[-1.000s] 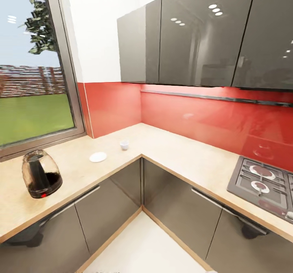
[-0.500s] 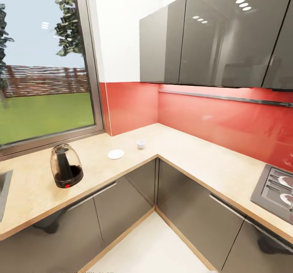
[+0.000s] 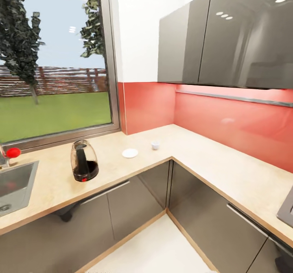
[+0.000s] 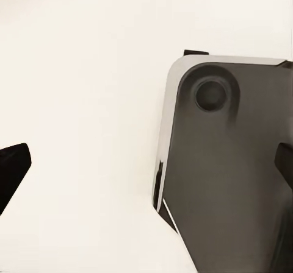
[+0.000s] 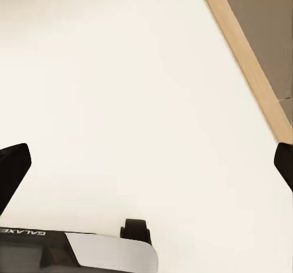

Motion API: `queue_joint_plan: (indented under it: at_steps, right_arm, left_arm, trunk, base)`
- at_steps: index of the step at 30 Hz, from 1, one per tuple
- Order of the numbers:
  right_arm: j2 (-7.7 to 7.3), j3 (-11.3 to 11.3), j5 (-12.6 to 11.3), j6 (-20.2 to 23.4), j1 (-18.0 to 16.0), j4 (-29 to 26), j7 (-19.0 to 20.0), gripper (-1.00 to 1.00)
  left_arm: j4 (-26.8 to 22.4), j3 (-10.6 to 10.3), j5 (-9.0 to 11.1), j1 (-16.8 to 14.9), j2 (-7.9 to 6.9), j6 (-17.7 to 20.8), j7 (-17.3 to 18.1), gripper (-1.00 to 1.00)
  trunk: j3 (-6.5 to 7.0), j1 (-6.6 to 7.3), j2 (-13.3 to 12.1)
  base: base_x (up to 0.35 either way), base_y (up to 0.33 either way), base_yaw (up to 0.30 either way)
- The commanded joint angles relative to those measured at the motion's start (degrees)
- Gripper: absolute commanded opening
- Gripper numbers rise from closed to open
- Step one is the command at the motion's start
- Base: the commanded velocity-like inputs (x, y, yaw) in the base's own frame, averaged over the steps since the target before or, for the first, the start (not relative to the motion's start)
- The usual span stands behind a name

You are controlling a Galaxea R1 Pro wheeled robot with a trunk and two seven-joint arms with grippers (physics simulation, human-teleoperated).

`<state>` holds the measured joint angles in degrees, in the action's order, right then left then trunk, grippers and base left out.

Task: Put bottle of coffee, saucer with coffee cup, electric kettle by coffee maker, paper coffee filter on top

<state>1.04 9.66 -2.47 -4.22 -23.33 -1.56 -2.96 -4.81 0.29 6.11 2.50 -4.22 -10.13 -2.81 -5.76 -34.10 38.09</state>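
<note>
The electric kettle [image 3: 84,161] stands upright on the kitchen countertop [image 3: 211,159], a light wood-grain table running along the window wall and turning the corner under the red backsplash. Just beyond it, towards the corner, the saucer [image 3: 130,153] lies flat, and the coffee cup [image 3: 155,144] stands apart from it, not on it. A steel sink [image 3: 14,185] is set into the table on the kettle's other side, with a red-knobbed tap [image 3: 11,152] at its back edge.

The left tool [image 4: 152,163] looks down at pale floor and a grey corner of the robot's base [image 4: 226,163]; its dark fingertips [image 4: 12,172] sit at opposite edges of the view, so it is wide apart and holds nothing. The right tool [image 5: 149,163] is likewise spread and empty, over floor beside the wooden plinth [image 5: 244,53] of the cabinets.

The step in hand seems to be driving up to the table. To do it well, I would stop square to the kettle, within easy reach of one arm, keeping the base clear of the cabinet fronts [image 3: 134,200], and only then raise an arm to take the kettle by its handle.
</note>
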Motion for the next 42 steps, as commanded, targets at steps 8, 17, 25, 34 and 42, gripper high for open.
queue_joint_plan:
  at_steps: [8,17,25,34,42]
  right_arm:
    - [0.02,0.5,-0.3,-0.2,-0.1,0.1,-0.2,1.00]
    - [0.02,0.5,-0.3,-0.2,-0.1,0.1,-0.1,1.00]
    - [0.09,0.5,-0.3,0.0,-0.1,0.1,-0.1,1.00]
    - [0.11,0.5,-0.3,0.1,-0.1,0.0,-0.1,1.00]
    - [-0.27,0.5,-0.1,0.0,-0.1,0.1,-0.2,1.00]
  left_arm:
    - [-0.1,0.2,0.6,0.0,0.01,-0.1,0.0,1.00]
    - [-0.1,0.4,0.7,0.0,0.01,-0.2,0.0,1.00]
    - [0.0,0.3,0.6,0.0,0.02,-0.2,0.0,1.00]
    - [0.0,0.5,1.0,0.0,0.17,0.0,-0.1,1.00]
    - [0.0,0.6,1.3,0.0,0.11,0.0,-0.1,1.00]
  trunk:
    - [-0.08,-0.02,0.1]
    - [-0.08,-0.02,0.1]
    - [-0.08,-0.02,0.1]
    - [-0.08,-0.02,0.1]
    - [-0.08,-0.02,0.1]
  base:
    - [0.080,-0.202,0.278]
    - [0.005,-0.011,0.278]
    - [0.000,-0.133,0.278]
    - [-0.087,-0.262,0.276]
    - [-0.224,-0.198,0.040]
